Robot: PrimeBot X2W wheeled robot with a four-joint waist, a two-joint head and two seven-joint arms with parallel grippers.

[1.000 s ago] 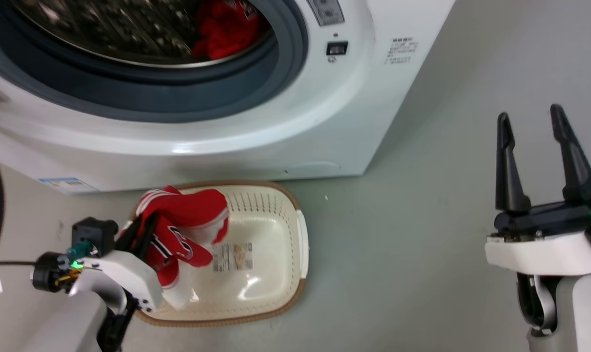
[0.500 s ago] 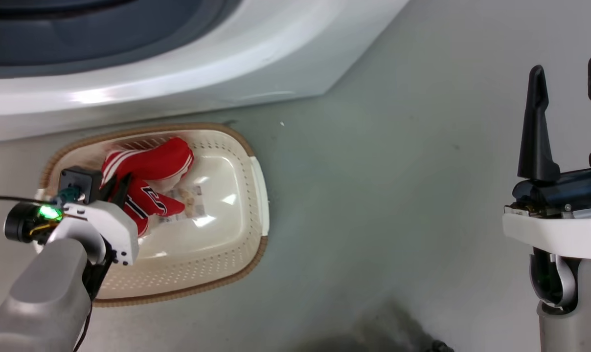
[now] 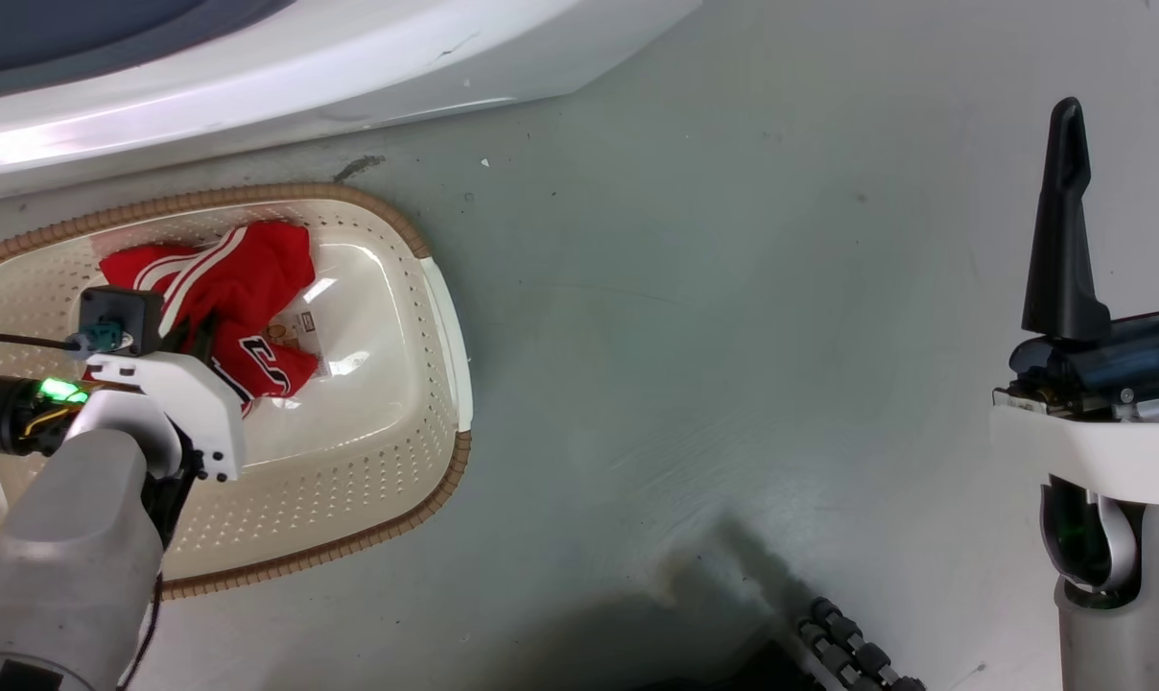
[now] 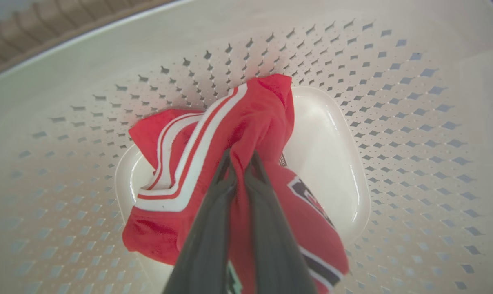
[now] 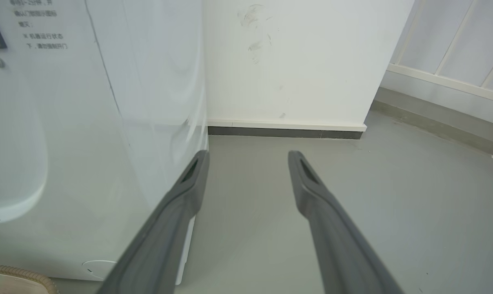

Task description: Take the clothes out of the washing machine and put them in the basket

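A red garment with white stripes and black-and-white lettering [image 3: 229, 288] lies bunched at the bottom of the cream perforated basket [image 3: 368, 461], which stands on the floor before the washing machine [image 3: 349, 58]. My left gripper [image 3: 194, 338] reaches down into the basket. In the left wrist view its fingers [image 4: 240, 159] are shut on a fold of the red garment [image 4: 254, 110], with the basket's wall [image 4: 352, 61] all around. My right gripper [image 3: 1124, 106] hangs open at the far right, holding nothing. In the right wrist view the right gripper [image 5: 248, 157] points past the washing machine's side [image 5: 87, 122].
Grey floor [image 3: 733, 336] stretches between the basket and my right arm. A dark ridged part [image 3: 848, 653] shows at the bottom edge. A white wall with a dark baseboard [image 5: 287, 61] stands behind the washer, and a panelled wall [image 5: 454, 49] is further right.
The head camera has tilted down, so the washer's porthole mostly left the picture. My left gripper has lowered the red garment from the basket's rim to its bottom. The right gripper stayed open.
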